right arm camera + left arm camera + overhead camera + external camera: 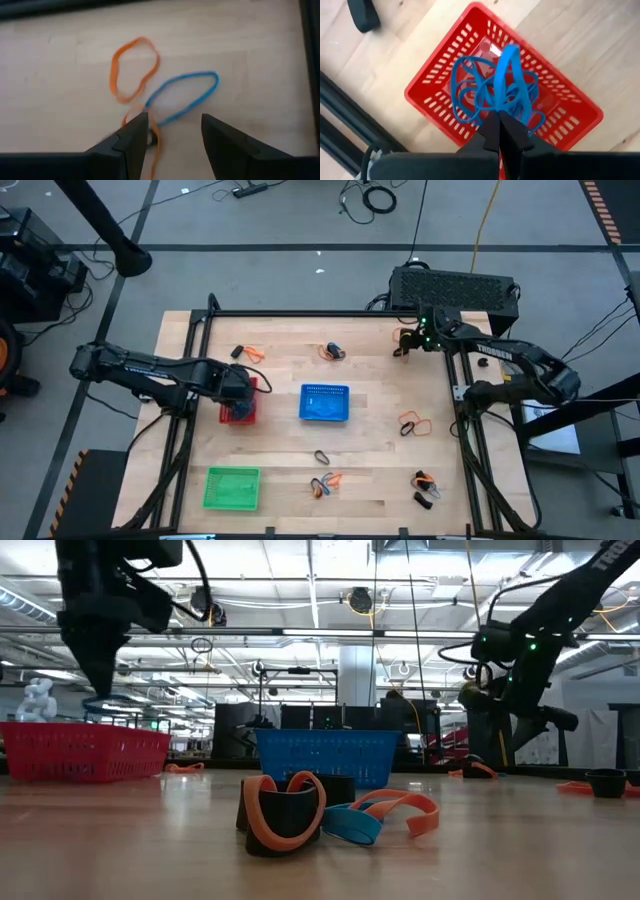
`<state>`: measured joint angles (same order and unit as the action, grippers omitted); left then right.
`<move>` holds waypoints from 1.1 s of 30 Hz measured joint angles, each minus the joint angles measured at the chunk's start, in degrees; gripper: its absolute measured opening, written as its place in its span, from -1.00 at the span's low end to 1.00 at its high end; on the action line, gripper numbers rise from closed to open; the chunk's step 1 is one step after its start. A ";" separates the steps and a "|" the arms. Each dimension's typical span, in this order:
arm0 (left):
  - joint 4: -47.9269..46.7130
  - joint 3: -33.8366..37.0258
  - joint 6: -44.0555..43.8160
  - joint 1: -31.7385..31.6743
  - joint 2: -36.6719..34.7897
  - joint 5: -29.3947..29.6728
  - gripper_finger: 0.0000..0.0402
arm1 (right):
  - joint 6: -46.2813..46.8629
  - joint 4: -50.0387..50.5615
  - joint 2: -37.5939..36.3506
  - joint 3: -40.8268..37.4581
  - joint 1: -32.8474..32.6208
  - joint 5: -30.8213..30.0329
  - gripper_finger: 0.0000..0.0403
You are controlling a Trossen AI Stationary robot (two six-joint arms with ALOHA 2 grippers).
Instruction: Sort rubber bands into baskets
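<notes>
From above, the left gripper (240,387) hung over the red basket (238,416) at the table's nine o'clock; its wrist view showed the jaws pinched on a blue rubber band (501,80), best released low into the basket. The right gripper (172,131), jaws apart near one o'clock, hovered over a blue loop (182,97) overlapping an orange band (134,67), so it should pinch only one.

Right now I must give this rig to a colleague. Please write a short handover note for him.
Left tool: shut on a blue rubber band, held above the red basket, which already holds several blue bands.
Right tool: open, hovering over an orange band and a blue band at the table's far right corner.
Blue basket sits mid-table, green basket at the near left.
Done: some blue bands are in the red basket.
Left: drop the held band; loose bands still lie scattered over the table.
</notes>
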<state>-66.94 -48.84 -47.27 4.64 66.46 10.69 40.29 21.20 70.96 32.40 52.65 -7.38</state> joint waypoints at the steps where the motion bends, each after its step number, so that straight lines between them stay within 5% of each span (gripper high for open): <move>1: 0.38 0.00 0.00 0.00 -0.01 0.14 -1.00 | 0.00 -1.14 0.99 0.00 0.38 0.02 -0.13; 10: 1.09 0.00 -0.42 0.00 -0.02 0.30 -1.00 | 5.28 -3.13 7.47 1.80 -0.10 -5.85 -0.21; 22: 4.49 0.00 -0.48 0.00 -0.02 -0.21 -1.00 | 12.84 -3.58 15.58 2.72 -1.25 -4.98 -0.45; 29: 5.02 0.00 -0.36 0.00 -0.01 -0.76 -0.97 | 10.70 -2.85 15.52 2.66 -1.38 -6.28 -0.82; 33: 6.76 -0.01 2.88 0.00 -0.02 -1.88 -0.80 | 9.16 -2.97 14.27 2.55 -1.45 -6.14 -0.96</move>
<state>-60.18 -48.85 -44.38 4.64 66.44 8.81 49.45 18.23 85.23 34.96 51.20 -13.52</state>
